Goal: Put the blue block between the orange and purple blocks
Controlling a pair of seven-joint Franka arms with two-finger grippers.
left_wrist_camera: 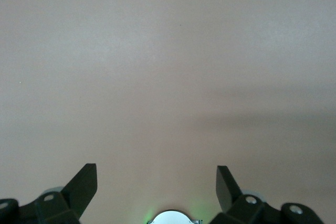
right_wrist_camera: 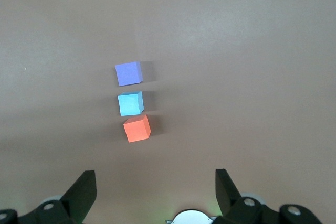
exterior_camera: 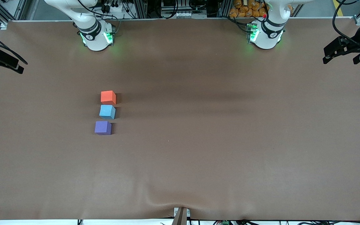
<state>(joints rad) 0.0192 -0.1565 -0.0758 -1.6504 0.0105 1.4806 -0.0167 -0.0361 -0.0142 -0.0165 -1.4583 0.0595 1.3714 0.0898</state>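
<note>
The blue block (exterior_camera: 107,111) sits on the brown table between the orange block (exterior_camera: 108,97) and the purple block (exterior_camera: 102,127), in a short row toward the right arm's end. The orange block is farthest from the front camera and the purple block nearest. Small gaps separate them. The right wrist view shows the same row from high above: purple block (right_wrist_camera: 128,73), blue block (right_wrist_camera: 130,103), orange block (right_wrist_camera: 137,128). My right gripper (right_wrist_camera: 155,171) is open and empty, high over the table near its base. My left gripper (left_wrist_camera: 156,167) is open and empty over bare table.
The right arm's base (exterior_camera: 95,36) and the left arm's base (exterior_camera: 265,34) stand along the table's back edge. Black mounted gear juts in at each end of the table (exterior_camera: 2,61) (exterior_camera: 344,50). The brown cover wrinkles at the front edge (exterior_camera: 180,206).
</note>
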